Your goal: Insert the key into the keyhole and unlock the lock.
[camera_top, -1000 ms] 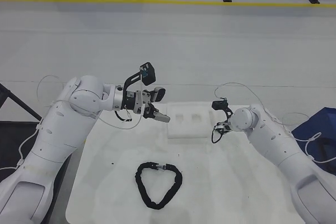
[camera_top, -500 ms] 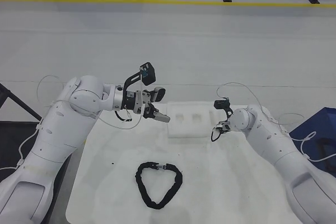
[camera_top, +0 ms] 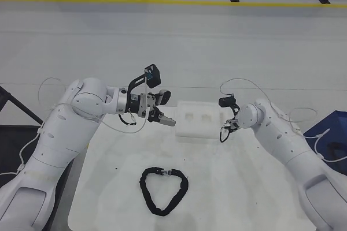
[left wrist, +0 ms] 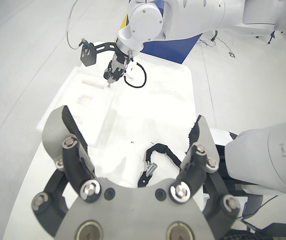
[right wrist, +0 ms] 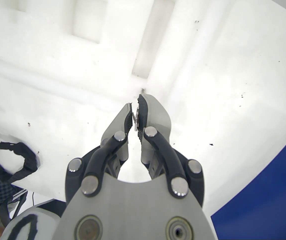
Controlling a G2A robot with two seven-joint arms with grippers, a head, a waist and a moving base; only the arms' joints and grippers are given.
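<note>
Over foam tray [camera_top: 196, 130]: right claw [right wrist: 134, 102] grips key [right wrist: 134, 120], long axis near-vertical, tip down; left claw [left wrist: 131, 113] released.

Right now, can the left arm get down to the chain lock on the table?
Probably yes: the left gripper, fingers open, hangs over the table with nothing between it and the chain lock.

Light bright, even, from overhead in all my views. White bench [camera_top: 248, 190] and white foam tray [camera_top: 191, 137] nearly wash together; tray pockets show only as faint grey edges. Shadows soft, pale: dim patch on bench under my left end effector [left wrist: 132, 113]. Black chain lock [camera_top: 143, 186] stands in hard contrast. Key [right wrist: 134, 119] glints in my right end effector [right wrist: 134, 106]; its screw heads shine. Wrist views bow strongly at edges.
</note>
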